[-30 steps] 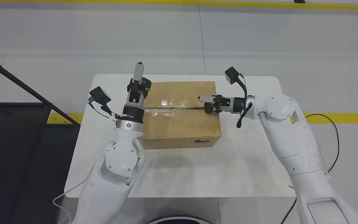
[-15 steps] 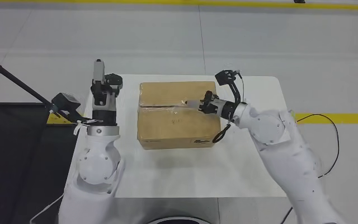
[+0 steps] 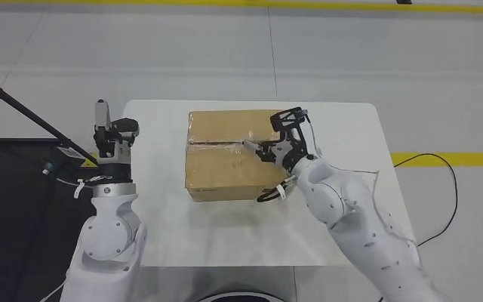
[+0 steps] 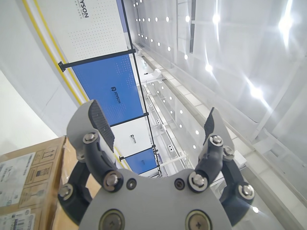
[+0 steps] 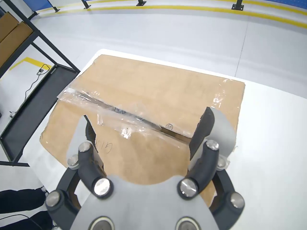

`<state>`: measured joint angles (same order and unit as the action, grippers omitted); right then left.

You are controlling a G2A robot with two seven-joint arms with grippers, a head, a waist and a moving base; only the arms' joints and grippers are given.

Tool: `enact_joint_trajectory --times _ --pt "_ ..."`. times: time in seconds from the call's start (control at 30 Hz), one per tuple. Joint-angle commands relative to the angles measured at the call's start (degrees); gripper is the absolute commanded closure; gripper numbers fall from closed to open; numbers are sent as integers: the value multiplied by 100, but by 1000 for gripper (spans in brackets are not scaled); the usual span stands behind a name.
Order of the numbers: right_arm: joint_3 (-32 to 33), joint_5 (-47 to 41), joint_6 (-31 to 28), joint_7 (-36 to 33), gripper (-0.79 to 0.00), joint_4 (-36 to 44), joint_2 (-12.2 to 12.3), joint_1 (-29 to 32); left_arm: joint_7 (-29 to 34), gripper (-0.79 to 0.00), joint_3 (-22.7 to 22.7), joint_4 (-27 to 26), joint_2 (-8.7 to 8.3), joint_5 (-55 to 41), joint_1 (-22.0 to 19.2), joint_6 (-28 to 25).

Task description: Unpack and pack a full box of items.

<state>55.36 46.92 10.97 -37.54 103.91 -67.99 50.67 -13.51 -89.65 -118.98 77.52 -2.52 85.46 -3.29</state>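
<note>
- Over the right part of the box top, the right gripper (image 5: 146, 118) hangs released, spread wide with nothing between its pads. Whether its tips touch the cardboard cannot be made out.
- At the table's left edge, well apart from the box, the left gripper (image 4: 152, 107) points up toward the ceiling. It is likewise released and holds nothing.
- The box (image 3: 226, 155), brown cardboard, sits at the far middle of the table. Its flaps are down, so its contents are hidden.
- Clear tape (image 5: 115, 113), wrinkled and partly lifted, runs along the centre seam. At the seam's right end a dark slit shows between the flaps.
- Handwritten marks (image 5: 105, 146) lie on the near flap just beside the right gripper, partly covered by it and not legible. A small round stamp (image 5: 169, 127) sits by the seam.
- Printed labels (image 4: 14, 168) cover one side of the box, cut off at the edge of the left wrist view.
- The table (image 3: 332, 219) is white with rounded corners and stands on a pale grey floor.
- A black metal rack (image 5: 36, 92) stands left of the table.
- Yellow lines (image 3: 430, 158) cross the floor.
- Blue and white panels (image 4: 108, 92) fence the far side of the room, under bright ceiling lights (image 4: 215, 19).
</note>
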Motion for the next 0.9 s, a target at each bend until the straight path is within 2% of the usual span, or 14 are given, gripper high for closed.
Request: enact_joint_trajectory --times 0.0,0.33,0.6,0.87 --pt "80 -439 -66 -212 -785 -129 -21 -59 120 -785 -21 7 -3 -13 63 -44" --pt "397 -2649 -746 -856 -785 -976 -148 -550 276 -785 -104 76 11 -113 187 -118" --pt "407 -3523 -1191 -1126 -785 -1435 -217 -865 295 -785 -160 114 26 -152 253 -153" --pt "209 -3948 -1470 -1126 -785 -1606 -311 -1160 291 -785 -245 142 41 -239 313 -196"
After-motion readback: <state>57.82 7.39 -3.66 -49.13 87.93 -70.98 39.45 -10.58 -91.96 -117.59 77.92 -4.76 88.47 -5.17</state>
